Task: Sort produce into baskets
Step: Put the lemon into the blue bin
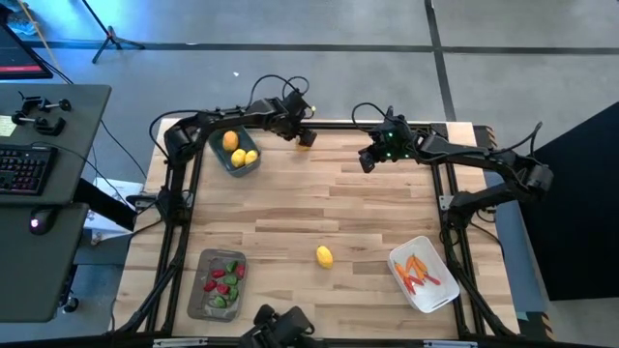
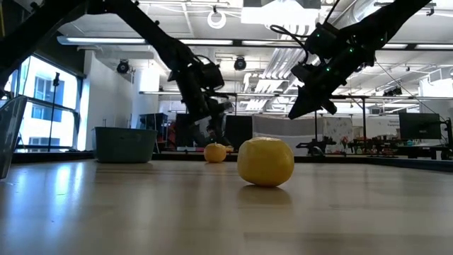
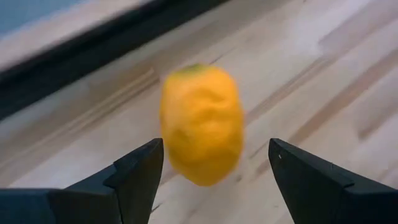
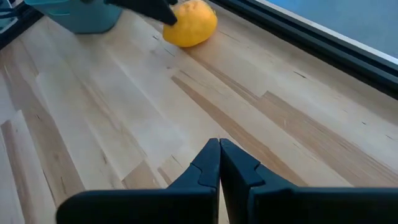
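An orange fruit (image 1: pixel 306 144) lies on the wooden table near its far edge. My left gripper (image 1: pixel 301 136) hangs over it, open. In the left wrist view the fruit (image 3: pixel 200 124) shows between the two spread fingers, and neither finger touches it. The blue-grey tub (image 1: pixel 235 152) to its left holds an orange fruit and two lemons. My right gripper (image 1: pixel 368 163) hovers shut above the table's far right part, with nothing between its fingers (image 4: pixel 219 163). A lemon (image 1: pixel 324 256) lies loose on the near middle of the table.
A shallow grey tray (image 1: pixel 202 290) with red and green pieces stands at the near left. At the near right a white tub (image 1: pixel 434 299) holds thin orange sticks. The table's black frame rail (image 1: pixel 387 124) runs just behind the far fruit.
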